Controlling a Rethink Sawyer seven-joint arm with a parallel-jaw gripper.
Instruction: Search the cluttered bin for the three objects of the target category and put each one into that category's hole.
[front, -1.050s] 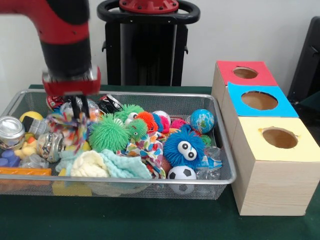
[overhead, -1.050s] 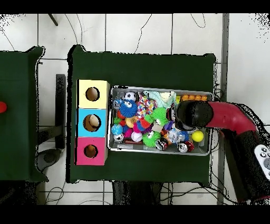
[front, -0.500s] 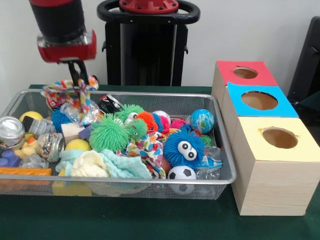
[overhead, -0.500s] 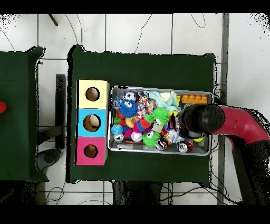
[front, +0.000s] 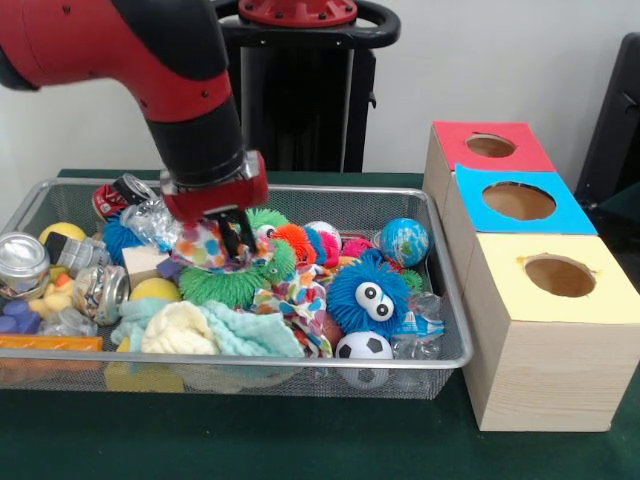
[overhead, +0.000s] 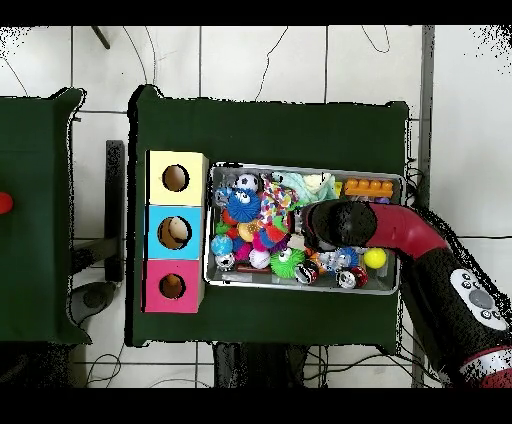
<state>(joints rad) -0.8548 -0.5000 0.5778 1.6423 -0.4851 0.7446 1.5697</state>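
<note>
Gripper (front: 234, 238) hangs low over the middle of the wire mesh bin (front: 440, 290), and its black fingers (front: 245, 236) pinch a multicoloured spotted cloth (front: 205, 246). This cloth spreads to the left of the fingers and rests just above a green spiky ball (front: 232, 284), which lies directly under the gripper. In the overhead view the red and black arm (overhead: 400, 232) covers this place, so the cloth is not visible there. To the right of the gripper lie an orange spiky ball (front: 293, 238) and a blue fuzzy ball with eyes (front: 368, 292); a second patterned cloth (front: 297, 300) lies between them, lower down. A soccer ball (front: 363, 347) sits at the near wall. Beside the bin on the right stand three wooden boxes with holes: a yellow box (front: 556, 330), a blue box (front: 515, 205) and a red box (front: 487, 147).
</note>
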